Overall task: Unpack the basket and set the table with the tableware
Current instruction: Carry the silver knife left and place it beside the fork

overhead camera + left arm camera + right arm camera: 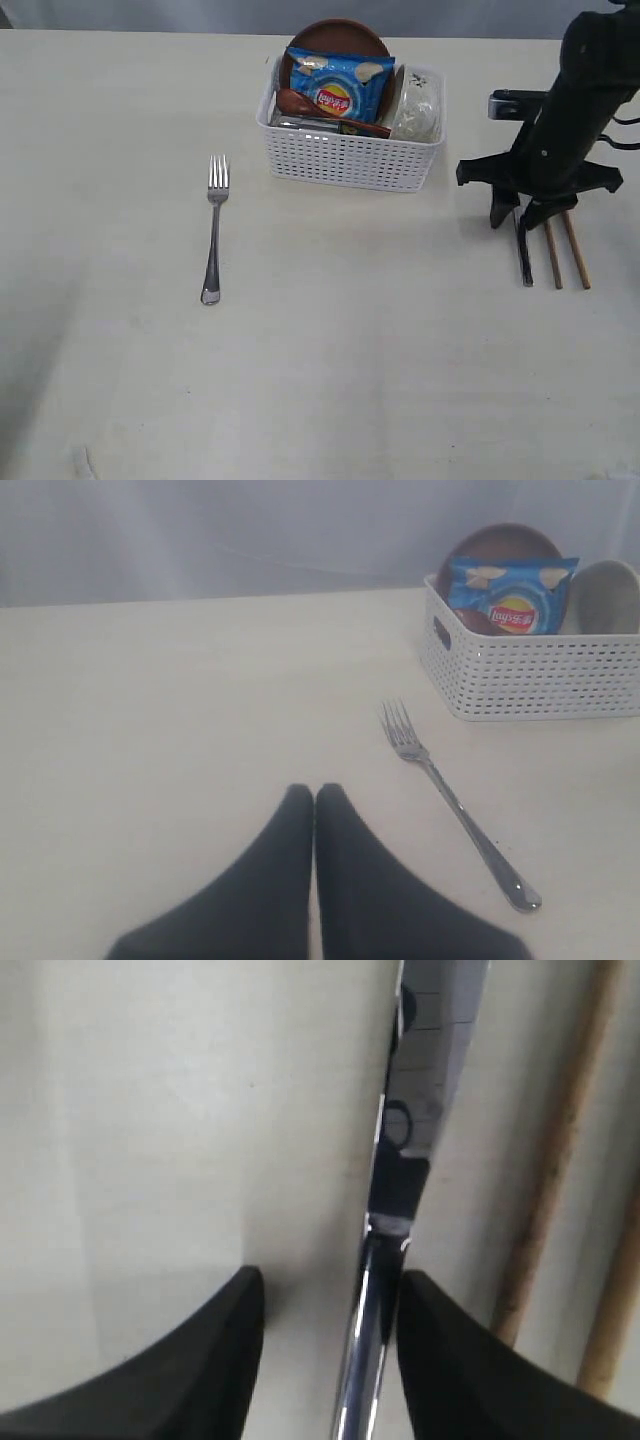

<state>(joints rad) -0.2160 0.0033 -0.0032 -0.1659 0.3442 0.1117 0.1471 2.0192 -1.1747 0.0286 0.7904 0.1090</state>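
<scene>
Basket (350, 160): white plastic, rectangular, its sides a lattice of small holes; it stood upper centre in the exterior view.
Contents: a round brown plate (335, 32) stood on edge at the back, with a glossy blue chip packet (340, 85), a reddish wooden spoon (300, 103) and a cream bowl (415, 105) tipped at the right end.
Fork (214, 230): steel; it lay flat on the matte table (350, 350), left of centre.
Knife (523, 255): steel; it lay at right, just beside two wooden chopsticks (565, 250).
Right gripper (518, 218): its jaws were parted astride the knife handle, not clamping it.
Left gripper (315, 802): its fingers were pressed together, holding nothing.
</scene>
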